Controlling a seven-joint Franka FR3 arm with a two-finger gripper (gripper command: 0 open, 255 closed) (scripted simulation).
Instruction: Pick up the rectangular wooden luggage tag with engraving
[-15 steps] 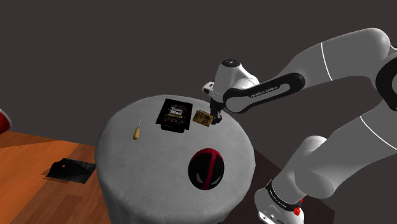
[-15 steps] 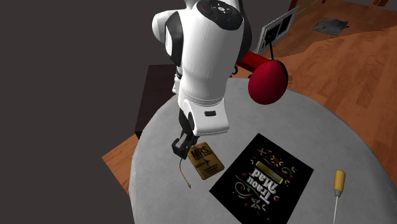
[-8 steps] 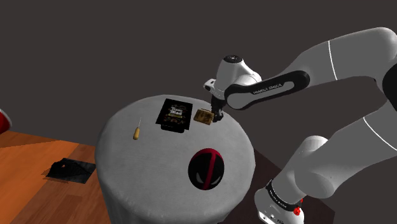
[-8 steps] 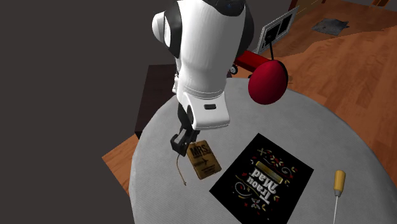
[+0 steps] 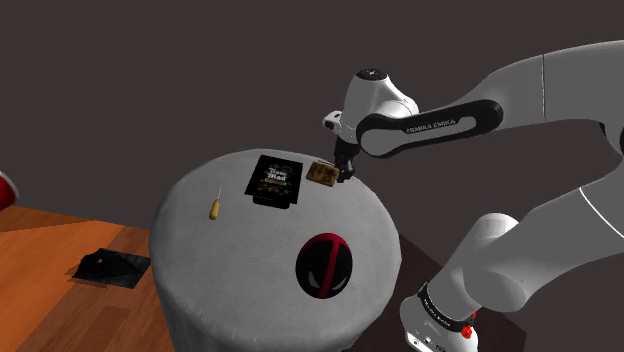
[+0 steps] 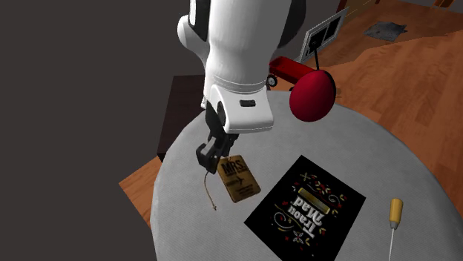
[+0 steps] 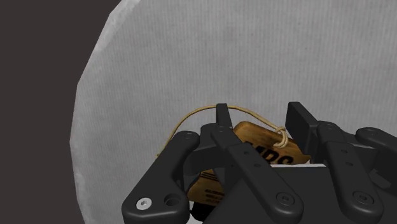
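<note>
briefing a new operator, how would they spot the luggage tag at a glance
Look at the round grey table, near the black booklet. The tag is clasped in the black gripper: the only small brown rectangle, engraved, trailing a thin cord.

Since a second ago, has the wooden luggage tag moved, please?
Yes: clasped by the hand, the luggage tag has risen above the table, upward relative to the black booklet.
</note>
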